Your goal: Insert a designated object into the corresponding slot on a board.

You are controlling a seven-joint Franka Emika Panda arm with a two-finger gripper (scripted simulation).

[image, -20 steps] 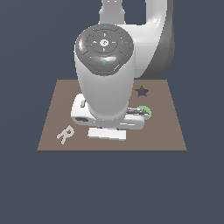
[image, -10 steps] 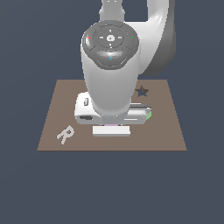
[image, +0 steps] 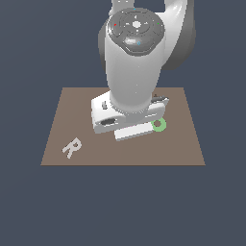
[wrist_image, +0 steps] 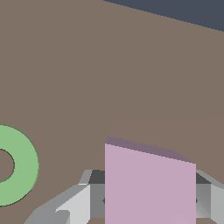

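Observation:
The pale pink square tile (wrist_image: 148,183) fills the near part of the wrist view, and my gripper (wrist_image: 146,177) is shut on it, with a grey finger (wrist_image: 83,197) showing on each side. The tile hangs just above the brown board (wrist_image: 131,78). In the exterior view the arm's hand (image: 127,117) sits low over the middle of the board (image: 72,105) and hides the tile. The slot is hidden.
A green ring (image: 159,125) lies on the board beside the hand, on the exterior view's right, and also shows as the green ring (wrist_image: 17,166) in the wrist view. A white letter R (image: 72,148) lies near the board's front corner on the exterior view's left.
The arm has shifted toward the exterior view's right and back, and the hand has turned. The dark star cutout is now covered by the arm. More of the green ring shows.

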